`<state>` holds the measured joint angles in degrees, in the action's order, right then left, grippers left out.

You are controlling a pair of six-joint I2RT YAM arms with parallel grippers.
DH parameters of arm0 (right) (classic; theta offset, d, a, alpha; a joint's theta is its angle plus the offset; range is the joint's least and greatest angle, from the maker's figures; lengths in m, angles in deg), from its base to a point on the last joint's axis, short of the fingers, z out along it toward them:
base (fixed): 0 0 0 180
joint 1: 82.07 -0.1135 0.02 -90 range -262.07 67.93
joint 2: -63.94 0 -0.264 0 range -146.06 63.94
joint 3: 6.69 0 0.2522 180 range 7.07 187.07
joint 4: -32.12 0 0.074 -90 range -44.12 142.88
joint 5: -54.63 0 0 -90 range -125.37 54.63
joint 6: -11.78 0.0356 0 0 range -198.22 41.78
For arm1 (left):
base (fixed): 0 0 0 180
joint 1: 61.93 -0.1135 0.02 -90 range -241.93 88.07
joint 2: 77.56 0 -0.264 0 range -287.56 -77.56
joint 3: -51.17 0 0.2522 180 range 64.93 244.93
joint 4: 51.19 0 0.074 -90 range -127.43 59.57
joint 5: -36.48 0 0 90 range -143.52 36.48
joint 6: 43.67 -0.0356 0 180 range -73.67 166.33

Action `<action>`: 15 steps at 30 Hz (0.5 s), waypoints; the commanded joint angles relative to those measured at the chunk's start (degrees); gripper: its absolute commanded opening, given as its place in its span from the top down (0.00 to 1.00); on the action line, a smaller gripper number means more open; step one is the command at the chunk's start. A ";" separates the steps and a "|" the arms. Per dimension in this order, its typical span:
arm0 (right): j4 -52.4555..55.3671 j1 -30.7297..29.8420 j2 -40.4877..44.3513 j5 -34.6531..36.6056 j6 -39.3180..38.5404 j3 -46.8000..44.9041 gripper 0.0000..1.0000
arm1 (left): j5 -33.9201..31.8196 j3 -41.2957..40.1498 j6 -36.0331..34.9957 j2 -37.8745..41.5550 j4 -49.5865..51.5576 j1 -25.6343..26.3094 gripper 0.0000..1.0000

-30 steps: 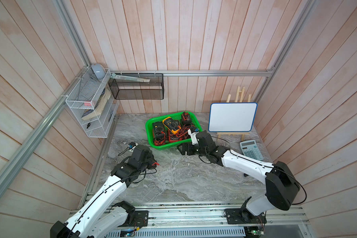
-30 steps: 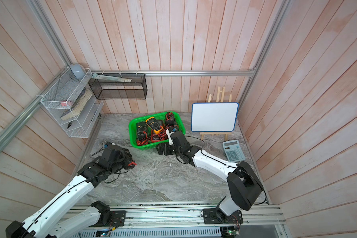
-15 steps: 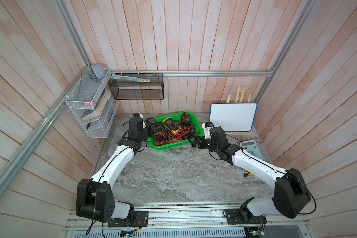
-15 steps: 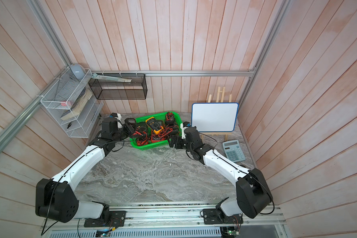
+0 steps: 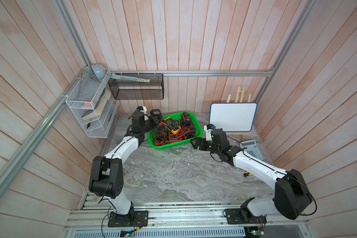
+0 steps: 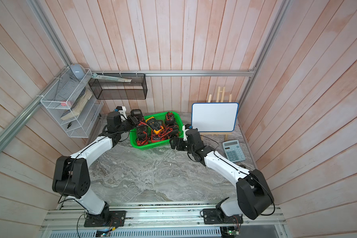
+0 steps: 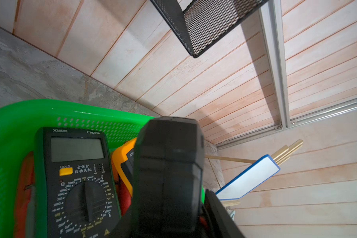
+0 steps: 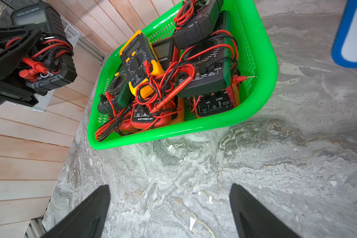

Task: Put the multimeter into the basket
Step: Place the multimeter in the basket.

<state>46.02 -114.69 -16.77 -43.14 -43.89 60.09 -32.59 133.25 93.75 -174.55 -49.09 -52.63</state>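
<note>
One black multimeter (image 5: 155,114) is pinched by the left gripper (image 5: 153,121) at the left rim of the green basket (image 5: 169,145). At least six other multimeters (image 8: 204,82) are counted inside, separable only in the right wrist view. The right gripper (image 8: 169,186) is spread, empty, over the desk (image 8: 194,160).

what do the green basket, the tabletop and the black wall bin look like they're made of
Green basket: looks like moulded plastic, glossy; smooth rounded rim, rows of small holes in the walls.
Tabletop: grey veined marble look, fairly matte; could be stone or a printed film.
Black wall bin: probably painted metal mesh; fine diamond openings, thin frame.
</note>
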 commanded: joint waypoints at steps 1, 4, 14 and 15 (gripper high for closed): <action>-0.03 0.72 1.73 0.30 0.20 -1.15 0.04 | 1.13 -0.97 4.26 -1.40 -7.56 -0.43 0.94; 0.05 1.18 2.04 0.29 0.21 -1.59 0.04 | 1.05 -1.64 5.70 -2.53 -8.55 -0.52 0.94; -0.48 1.73 2.31 -0.12 0.39 -2.39 0.04 | 1.68 -4.15 7.82 -5.03 -8.34 -0.51 0.91; -0.56 1.74 2.31 -0.14 0.35 -2.49 0.04 | 1.47 -3.87 7.70 -5.30 -7.10 -0.51 0.90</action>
<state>45.87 -113.31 -15.54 -43.14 -43.78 58.34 -32.13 129.66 100.87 -178.64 -55.32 -52.90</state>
